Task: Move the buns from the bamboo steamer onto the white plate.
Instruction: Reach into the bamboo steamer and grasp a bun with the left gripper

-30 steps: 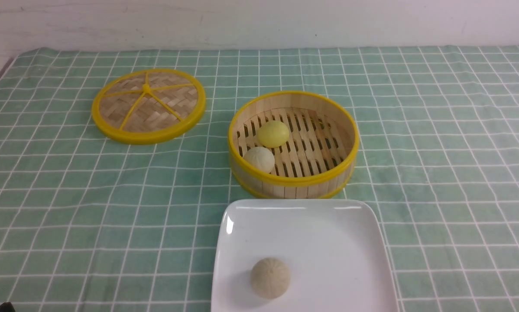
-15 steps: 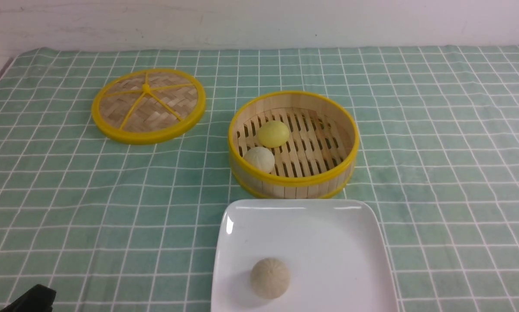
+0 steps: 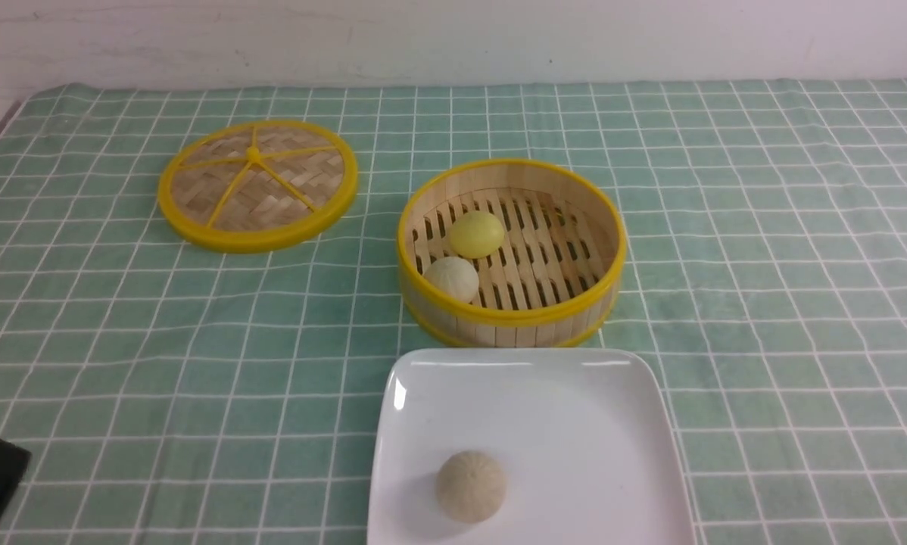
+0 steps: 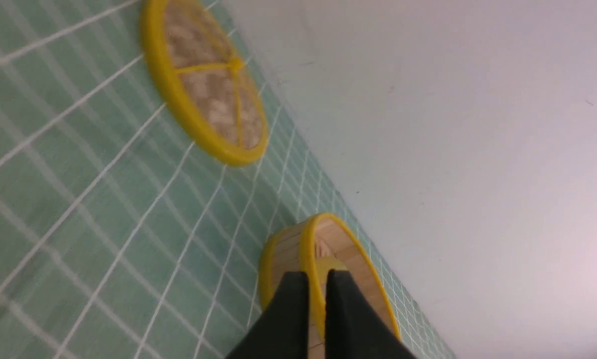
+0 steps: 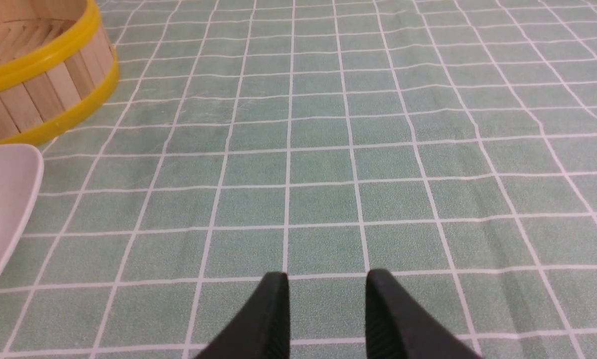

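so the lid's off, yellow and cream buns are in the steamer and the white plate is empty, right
Not empty: the front view shows a tan bun on the white plate. The lid is off, and the yellow bun and cream bun sit in the bamboo steamer.

Left hand [image 4: 317,275] tilted, fingers narrowly apart; right hand [image 5: 327,275] wider, empty.

Green tablecloth [image 3: 120,341] with white grid lines fills most of the front view, lightly creased. A plain white wall [image 3: 453,38] runs along the top. Lighting is even and diffuse.
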Motion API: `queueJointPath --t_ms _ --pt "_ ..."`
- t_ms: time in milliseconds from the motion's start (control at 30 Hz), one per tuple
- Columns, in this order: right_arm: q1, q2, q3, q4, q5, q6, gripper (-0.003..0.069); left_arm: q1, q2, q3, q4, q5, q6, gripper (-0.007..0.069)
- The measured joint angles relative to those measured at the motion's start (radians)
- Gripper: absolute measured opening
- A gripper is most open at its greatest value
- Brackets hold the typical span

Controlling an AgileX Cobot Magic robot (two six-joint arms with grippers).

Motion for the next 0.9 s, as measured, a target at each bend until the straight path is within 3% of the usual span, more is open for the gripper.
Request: queueJointPath --t_ms 300,433,667,900 --pt "0.0 0.0 0.0 0.0 0.0 0.0 0.024 0.0 0.526 -0.276 0.127 0.532 0.176 0.0001" --pt "0.0 0.0 0.0 0.0 0.0 0.0 0.024 0.0 0.851 -0.475 0.119 0.733 0.45 0.0001" --pt "0.0 0.0 0.0 0.0 0.0 0.0 0.024 -0.002 1.202 -0.82 -0.116 0.886 0.674 0.001" --pt "0.0 0.0 0.0 0.0 0.0 0.0 0.024 -0.152 1.46 -1.053 -0.116 0.905 0.678 0.0093"
